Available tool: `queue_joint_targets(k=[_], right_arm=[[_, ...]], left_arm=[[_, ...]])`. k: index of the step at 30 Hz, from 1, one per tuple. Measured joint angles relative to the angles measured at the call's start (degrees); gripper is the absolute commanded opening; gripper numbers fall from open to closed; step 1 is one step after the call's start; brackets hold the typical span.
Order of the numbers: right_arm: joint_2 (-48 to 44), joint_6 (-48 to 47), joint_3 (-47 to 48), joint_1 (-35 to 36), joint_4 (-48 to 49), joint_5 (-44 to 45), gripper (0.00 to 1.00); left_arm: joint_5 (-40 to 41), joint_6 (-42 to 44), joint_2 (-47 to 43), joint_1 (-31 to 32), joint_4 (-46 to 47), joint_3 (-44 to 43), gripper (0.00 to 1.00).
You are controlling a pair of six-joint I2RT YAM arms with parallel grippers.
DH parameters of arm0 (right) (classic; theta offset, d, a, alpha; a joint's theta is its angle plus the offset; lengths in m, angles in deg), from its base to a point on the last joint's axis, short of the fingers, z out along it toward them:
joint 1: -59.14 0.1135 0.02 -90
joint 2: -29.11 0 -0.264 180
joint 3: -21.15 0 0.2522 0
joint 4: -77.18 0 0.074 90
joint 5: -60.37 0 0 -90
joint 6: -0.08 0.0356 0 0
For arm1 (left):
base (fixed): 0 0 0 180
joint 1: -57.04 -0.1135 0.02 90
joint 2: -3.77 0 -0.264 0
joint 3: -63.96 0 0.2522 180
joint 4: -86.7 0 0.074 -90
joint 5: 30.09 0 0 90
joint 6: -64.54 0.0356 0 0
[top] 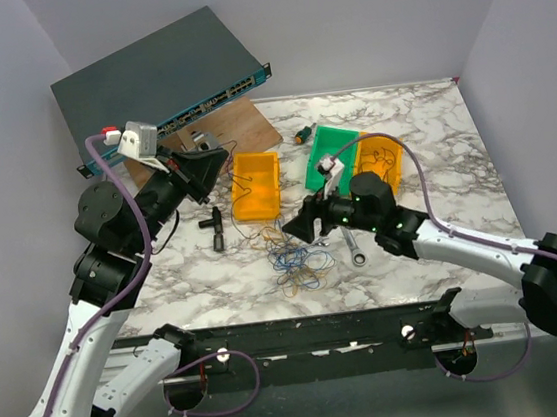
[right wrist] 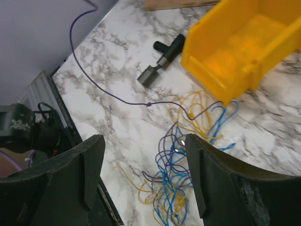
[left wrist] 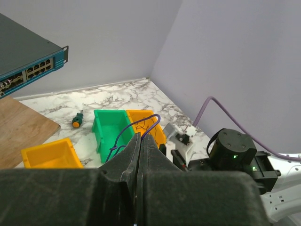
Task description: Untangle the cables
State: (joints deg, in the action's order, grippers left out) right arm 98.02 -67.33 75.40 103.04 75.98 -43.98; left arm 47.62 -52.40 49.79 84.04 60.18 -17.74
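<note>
From above, the left gripper (top: 211, 166) hung raised on the far left with its fingers pressed together, while the right gripper (top: 293, 229) hovered low with its fingers apart, just beside the cables (top: 294, 259). These lay as a loose knot on the marble near the yellow bin (top: 256, 184), with a wrench (top: 354, 248) to their right.

The left wrist view showed the closed fingers (left wrist: 129, 162) pinching a purple strand (left wrist: 134, 125), which looped up out of the seam between them.

In the right wrist view the spread fingers (right wrist: 89, 165) held nothing. The bundle was below and between them: hair-thin blue, yellow and purple loops laid over one another, some touching the bin's near corner. The purple strand ran from the bundle in a long, slack arc toward the far left, with a tiny kink partway along.

The likely trouble: pulling that strand harder could cinch the knot or drag the whole bundle along, unless the right gripper pinned the rest. Closing on several loops at once would separate nothing, and wire this fine could slip from the pinch or snag on the bin.
</note>
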Motion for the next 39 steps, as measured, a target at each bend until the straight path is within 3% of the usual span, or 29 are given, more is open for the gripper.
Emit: queue_joint_targets(k=[7, 14, 19, 21, 23, 25, 29, 36, 37, 39], right_arm=[[9.5, -5.4, 1.5, 7.5, 7.4, -2.0, 0.76], [18.8, -11.5, 4.1, 13.7, 13.6, 1.9, 0.73], [24.3, -14.3, 8.1, 15.4, 17.0, 5.5, 0.63], [25.6, -14.5, 8.3, 15.4, 19.2, 6.6, 0.54], [26.2, -14.4, 8.3, 15.4, 20.8, 7.6, 0.32], [26.5, -14.5, 8.3, 15.4, 22.0, 8.3, 0.16], [26.5, -13.7, 8.3, 15.4, 23.1, 9.1, 0.01], [23.8, -12.2, 7.8, 15.4, 23.4, 9.8, 0.01], [23.1, -12.1, 7.5, 15.4, 23.5, 10.1, 0.05], [21.1, -12.0, 7.1, 15.4, 23.8, 10.3, 0.4]], left_arm=[[-0.2, 0.5, 0.0, 0.0, -0.5, -0.6, 0.0], [-0.2, 0.8, -0.1, 0.0, -0.8, -0.6, 0.0], [-0.2, 0.9, -0.1, -0.1, -1.3, -0.7, 0.0], [-0.2, 0.9, -0.1, -0.1, -1.6, -0.7, 0.0], [-0.2, 1.0, -0.1, -0.1, -1.8, -0.7, 0.0], [-0.2, 1.2, -0.1, -0.1, -2.2, -0.7, 0.0], [-0.2, 1.5, -0.2, -0.1, -2.7, -0.7, 0.0], [-0.2, 1.7, -0.2, -0.1, -2.8, -0.7, 0.0], [-0.2, 1.7, -0.2, -0.1, -2.8, -0.7, 0.0], [-0.2, 1.7, -0.2, -0.1, -2.8, -0.7, 0.0]])
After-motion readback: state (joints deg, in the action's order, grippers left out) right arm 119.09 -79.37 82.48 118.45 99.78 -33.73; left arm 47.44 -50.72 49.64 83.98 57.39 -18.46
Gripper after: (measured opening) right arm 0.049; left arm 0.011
